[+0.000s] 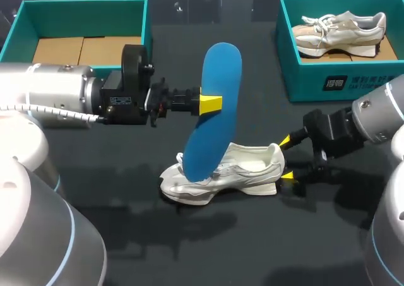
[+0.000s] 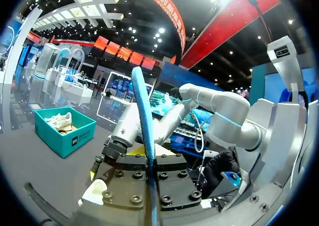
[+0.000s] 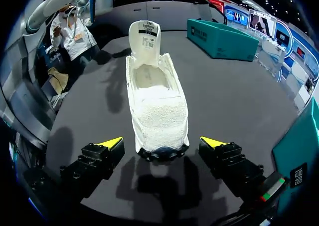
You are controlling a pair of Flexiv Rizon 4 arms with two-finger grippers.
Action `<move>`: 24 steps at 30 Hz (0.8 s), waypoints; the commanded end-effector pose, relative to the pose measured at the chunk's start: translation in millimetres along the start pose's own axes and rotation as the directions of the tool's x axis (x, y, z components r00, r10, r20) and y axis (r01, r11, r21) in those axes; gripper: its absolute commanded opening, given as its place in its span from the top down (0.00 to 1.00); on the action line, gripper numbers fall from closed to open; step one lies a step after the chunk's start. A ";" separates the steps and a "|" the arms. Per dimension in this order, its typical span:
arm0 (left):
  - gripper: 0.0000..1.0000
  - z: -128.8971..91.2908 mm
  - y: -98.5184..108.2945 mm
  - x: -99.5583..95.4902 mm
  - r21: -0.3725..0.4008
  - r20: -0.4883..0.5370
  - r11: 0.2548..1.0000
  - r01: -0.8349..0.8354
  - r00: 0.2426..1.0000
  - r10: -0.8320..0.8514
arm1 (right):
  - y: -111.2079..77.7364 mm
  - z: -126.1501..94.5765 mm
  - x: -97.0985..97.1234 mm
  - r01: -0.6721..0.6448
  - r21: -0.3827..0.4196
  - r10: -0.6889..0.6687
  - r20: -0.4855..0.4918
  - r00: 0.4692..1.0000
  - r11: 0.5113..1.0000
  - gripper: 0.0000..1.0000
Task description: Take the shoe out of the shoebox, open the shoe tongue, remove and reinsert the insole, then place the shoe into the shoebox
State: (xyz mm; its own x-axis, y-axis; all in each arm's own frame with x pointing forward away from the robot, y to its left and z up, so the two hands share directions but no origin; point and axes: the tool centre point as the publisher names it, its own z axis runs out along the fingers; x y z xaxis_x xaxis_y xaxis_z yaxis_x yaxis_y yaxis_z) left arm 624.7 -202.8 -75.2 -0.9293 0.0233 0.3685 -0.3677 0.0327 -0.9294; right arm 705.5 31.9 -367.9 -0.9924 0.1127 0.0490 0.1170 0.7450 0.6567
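A dark table (image 1: pixel 252 248) bears a teal left shoebox (image 1: pixel 82 11) and a right shoebox (image 1: pixel 328 77) with white print on its wall. The white shoe (image 1: pixel 246 172) lies mid-table, its tongue (image 3: pixel 145 36) raised with a small printed tag. The left gripper (image 1: pixel 211 103) pinches the blue insole (image 1: pixel 214 109) upright above the shoe. The right gripper (image 1: pixel 287 158) is spread wide either side of the heel, not touching it.

Shoe (image 1: pixel 227 171) mid-table, insole (image 1: pixel 214 109) over its toe, left shoebox (image 1: pixel 82 4) behind left, right shoebox (image 1: pixel 315 79) behind right, second shoe (image 1: pixel 338 32) inside.

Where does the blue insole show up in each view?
Head view: blue insole upright in the left gripper, over the white shoe at its toe end.
Left wrist view: blue insole edge-on, clamped in that gripper.
Right wrist view: not clearly in it.
Shared landmark: the white shoe.
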 end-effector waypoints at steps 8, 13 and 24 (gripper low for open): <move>1.00 2.9 0.0 -1.6 0.000 -0.001 1.000 0.000 1.000 0.000 | 24.6 2.5 2.0 -0.056 0.464 0.043 0.037 0.998 0.884 0.00; 1.00 2.9 0.0 -1.6 0.000 -0.001 1.000 0.000 1.000 0.000 | 41.6 6.5 0.3 -0.042 0.553 0.024 0.040 0.999 0.832 0.00; 1.00 2.9 0.0 -1.6 0.000 -0.001 1.000 0.000 1.000 0.000 | 45.8 8.2 -1.4 -0.049 0.580 0.031 0.040 0.999 0.813 0.00</move>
State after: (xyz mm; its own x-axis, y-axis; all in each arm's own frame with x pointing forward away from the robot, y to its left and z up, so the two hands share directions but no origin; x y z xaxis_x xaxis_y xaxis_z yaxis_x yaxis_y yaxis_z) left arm 625.3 -203.6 -75.1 -0.9293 0.0235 0.3686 -0.3678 0.0343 -0.9293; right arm 710.8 67.2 -345.0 -0.9862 0.1606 0.0389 0.1647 0.9359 0.3113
